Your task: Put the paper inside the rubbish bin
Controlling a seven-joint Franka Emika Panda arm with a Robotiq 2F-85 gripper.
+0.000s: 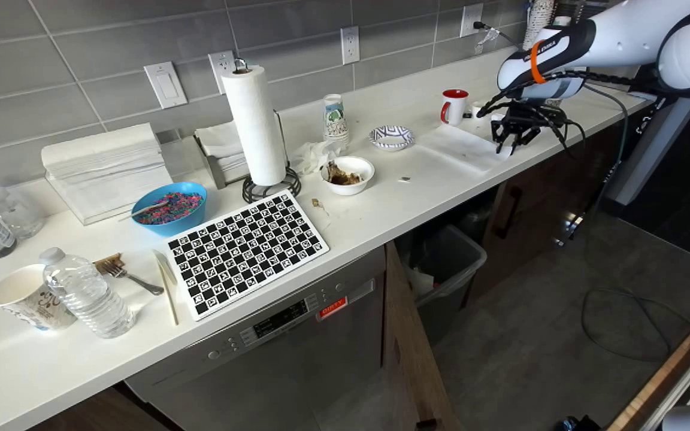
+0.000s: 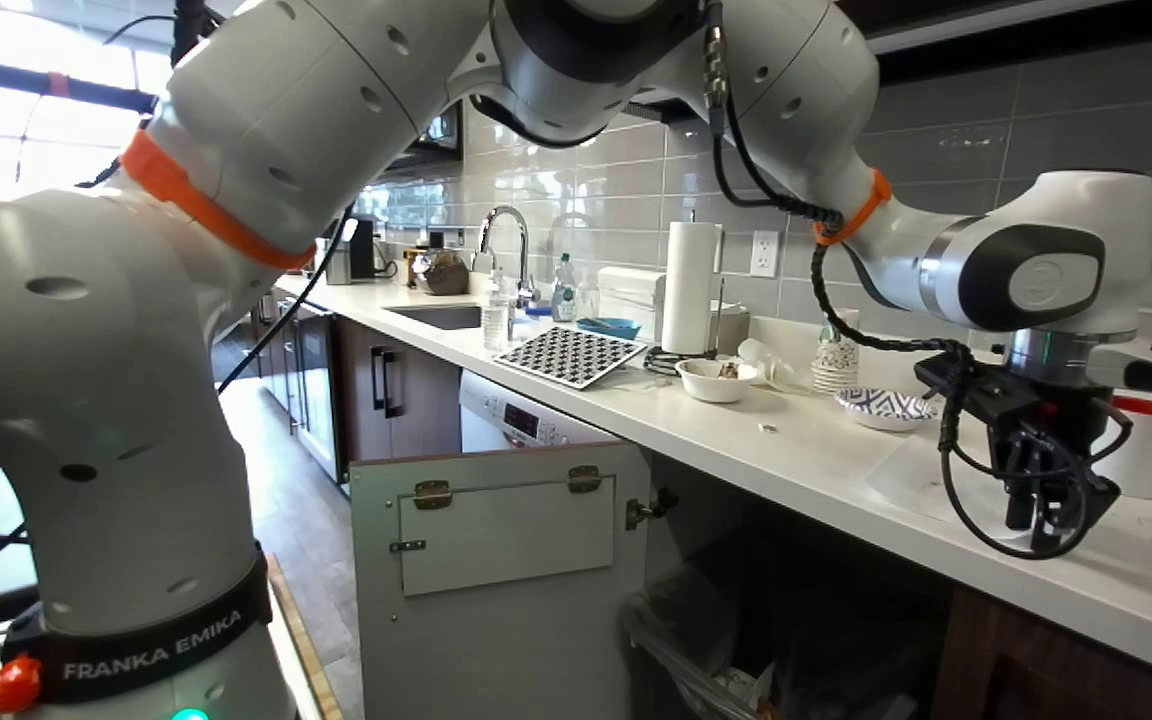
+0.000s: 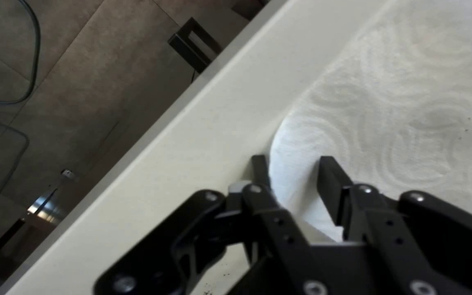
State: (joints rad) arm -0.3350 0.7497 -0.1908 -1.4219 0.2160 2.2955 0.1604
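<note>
The paper point(image 1: 459, 145) is a thin white sheet lying on the counter near its front edge. It also shows in an exterior view point(image 2: 936, 480) and in the wrist view point(image 3: 416, 139), where its embossed pattern and dark specks are visible. My gripper point(image 1: 506, 148) is low over the paper's near corner, also in an exterior view point(image 2: 1033, 530). In the wrist view my gripper point(image 3: 293, 159) has a gap between its fingers. The paper's curled edge lies in that gap. The rubbish bin point(image 1: 471, 263) stands in the open cabinet under the counter, its liner bag visible point(image 2: 681, 610).
A red-and-white mug point(image 1: 454, 108) and a patterned bowl point(image 1: 391, 137) stand near the paper. A white bowl with scraps point(image 1: 348, 185) and a paper towel roll point(image 1: 255, 126) stand farther along the counter. The cabinet door point(image 2: 496, 620) is open, sticking out beside the bin.
</note>
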